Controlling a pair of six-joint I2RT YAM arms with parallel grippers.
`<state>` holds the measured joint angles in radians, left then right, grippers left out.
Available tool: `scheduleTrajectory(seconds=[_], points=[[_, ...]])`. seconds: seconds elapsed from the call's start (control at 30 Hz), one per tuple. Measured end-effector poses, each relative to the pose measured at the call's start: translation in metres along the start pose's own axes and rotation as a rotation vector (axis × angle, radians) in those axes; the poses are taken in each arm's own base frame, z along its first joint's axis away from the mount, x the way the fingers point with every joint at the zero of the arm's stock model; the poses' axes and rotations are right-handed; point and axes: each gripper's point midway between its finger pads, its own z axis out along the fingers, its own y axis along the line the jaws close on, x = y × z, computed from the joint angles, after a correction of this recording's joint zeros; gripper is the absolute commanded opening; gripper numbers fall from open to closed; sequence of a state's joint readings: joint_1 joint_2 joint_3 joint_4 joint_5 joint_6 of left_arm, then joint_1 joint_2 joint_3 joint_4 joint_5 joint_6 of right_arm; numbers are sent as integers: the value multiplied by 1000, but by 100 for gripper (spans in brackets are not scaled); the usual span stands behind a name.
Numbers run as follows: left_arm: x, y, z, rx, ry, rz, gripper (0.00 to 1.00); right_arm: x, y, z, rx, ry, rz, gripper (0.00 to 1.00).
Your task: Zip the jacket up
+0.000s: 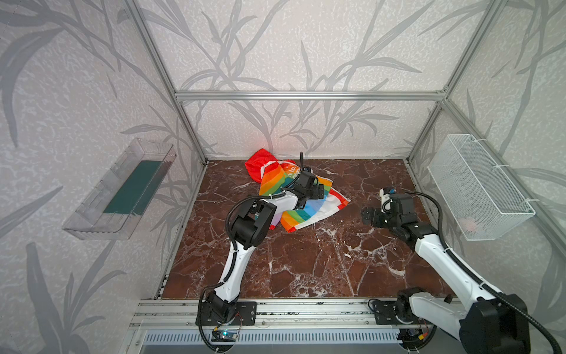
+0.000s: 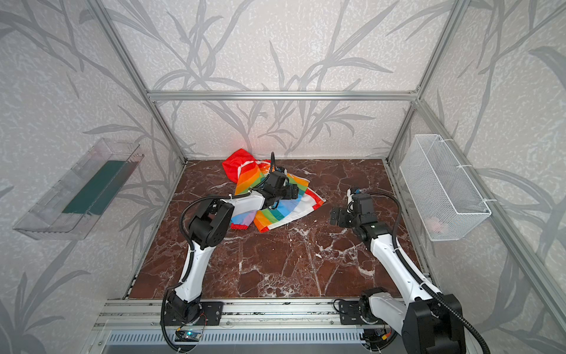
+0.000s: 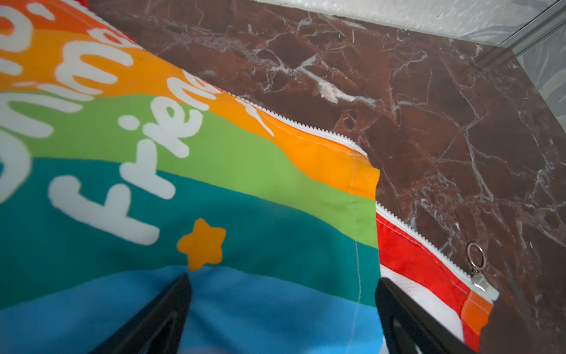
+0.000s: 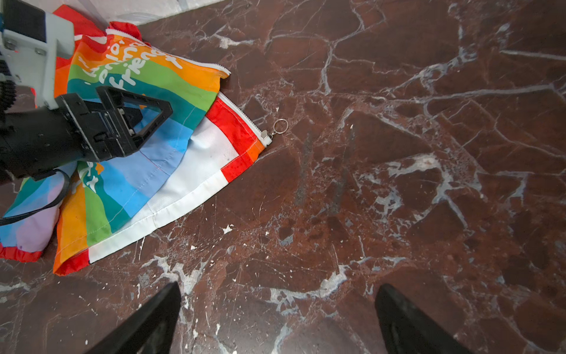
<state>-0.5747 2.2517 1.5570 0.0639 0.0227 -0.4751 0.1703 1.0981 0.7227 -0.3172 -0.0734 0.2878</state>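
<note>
Rainbow cloth is what sits under your left arm: the jacket lies rumpled on the marble tabletop toward the back, with the red hood nearest the rear wall, and it is unzipped. Your left fingers are spread wide over the blue stripe of the upper front panel and grip nothing; whether they touch the cloth I cannot tell. I judge they are there to pin or shift that panel, since its toothed edge sits apart from the other half.

The lower panel pokes out beside it, white lining showing. Its slider with the ring pull lies at the hem corner, the ring on bare marble and easy to reach. Your right fingers are likewise spread and empty, over bare tabletop well apart from the jacket and facing that corner. They are probably placed to come in for the ring. No zipping is done; the two bottom ends must first meet at the slider.
</note>
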Motion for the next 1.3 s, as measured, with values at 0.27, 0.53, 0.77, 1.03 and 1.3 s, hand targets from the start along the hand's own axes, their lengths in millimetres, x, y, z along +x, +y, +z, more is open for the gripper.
scheduleTrajectory(seconds=[0.27, 0.53, 0.77, 1.03, 1.3], points=[[50, 0, -42, 45, 222, -42, 91, 0, 12, 3, -55, 44, 55, 99], [115, 24, -116, 4, 419, 20, 92, 10, 40, 36, -94, 183, 73, 99], [122, 58, -177, -76, 482, 32, 92, 17, 96, 73, -177, 337, -29, 85], [45, 86, -231, -62, 232, -161, 92, 52, 143, 96, -290, 495, -89, 53], [58, 118, -236, -100, 290, -307, 91, 91, 159, 99, -293, 611, -119, 43]])
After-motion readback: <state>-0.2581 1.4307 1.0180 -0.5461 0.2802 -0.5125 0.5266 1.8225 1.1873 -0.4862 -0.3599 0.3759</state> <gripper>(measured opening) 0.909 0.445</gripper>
